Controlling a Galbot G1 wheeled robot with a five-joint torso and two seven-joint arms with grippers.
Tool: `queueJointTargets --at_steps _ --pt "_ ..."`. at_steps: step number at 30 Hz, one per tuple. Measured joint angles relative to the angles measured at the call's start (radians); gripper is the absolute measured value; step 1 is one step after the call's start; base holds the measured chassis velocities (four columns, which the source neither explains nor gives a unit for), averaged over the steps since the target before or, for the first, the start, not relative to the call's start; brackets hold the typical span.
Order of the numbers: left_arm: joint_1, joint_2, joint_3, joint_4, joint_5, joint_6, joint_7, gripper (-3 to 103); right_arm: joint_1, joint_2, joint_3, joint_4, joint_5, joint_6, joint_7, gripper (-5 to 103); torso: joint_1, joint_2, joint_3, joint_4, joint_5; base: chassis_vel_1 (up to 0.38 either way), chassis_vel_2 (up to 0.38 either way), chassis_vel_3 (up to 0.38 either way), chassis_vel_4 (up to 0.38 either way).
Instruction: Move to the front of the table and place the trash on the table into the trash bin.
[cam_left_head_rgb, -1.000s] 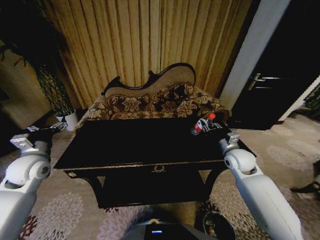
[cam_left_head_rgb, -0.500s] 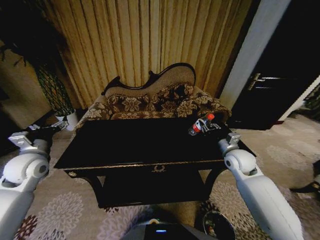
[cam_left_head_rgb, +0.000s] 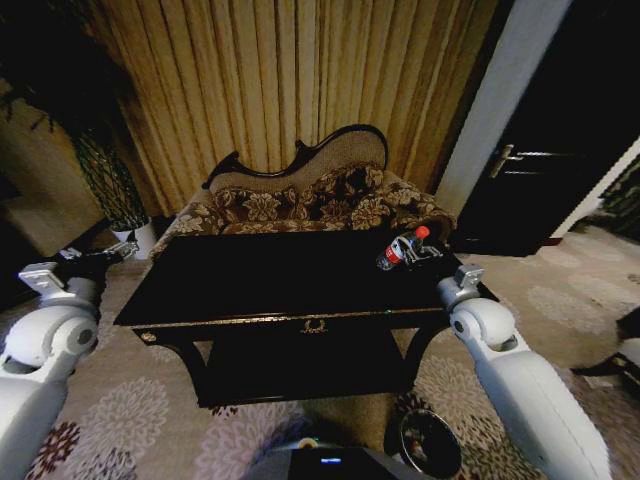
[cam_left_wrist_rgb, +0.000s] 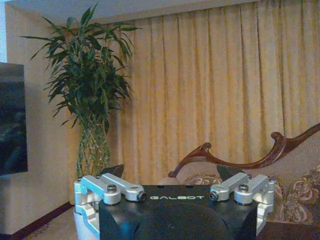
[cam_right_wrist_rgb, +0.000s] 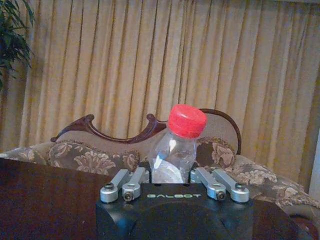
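Observation:
The trash in view is a clear plastic bottle (cam_left_head_rgb: 398, 250) with a red cap and a red-white label. My right gripper (cam_left_head_rgb: 418, 251) is shut on it over the far right part of the black table (cam_left_head_rgb: 270, 285). In the right wrist view the bottle (cam_right_wrist_rgb: 176, 145) stands between the fingers, red cap up, above the dark tabletop (cam_right_wrist_rgb: 40, 195). Whether the bottle touches the table I cannot tell. The dark round trash bin (cam_left_head_rgb: 430, 445) stands on the carpet by the table's near right leg. My left gripper (cam_left_head_rgb: 105, 255) hangs off the table's left end, open and holding nothing (cam_left_wrist_rgb: 170, 172).
A patterned brown sofa (cam_left_head_rgb: 310, 205) stands right behind the table, with yellow curtains behind it. A tall plant in a white pot (cam_left_head_rgb: 140, 238) is at the far left. A dark door (cam_left_head_rgb: 540, 170) is at the right. Flowered carpet lies around the table.
The whole picture has shifted slightly, so the camera moved; more of the bin shows at the bottom. The right gripper keeps its hold on the bottle, nudged a little left.

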Motion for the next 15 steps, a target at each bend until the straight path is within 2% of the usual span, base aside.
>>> queueJointTargets --at_steps 15 --pt "-0.002 0.001 0.003 0.001 0.0 0.005 0.004 100 -0.006 0.002 0.008 -0.005 0.0 0.004 0.0 31 0.0 0.0 0.0 0.0 0.0 0.121 -0.107 -0.12 0.119"
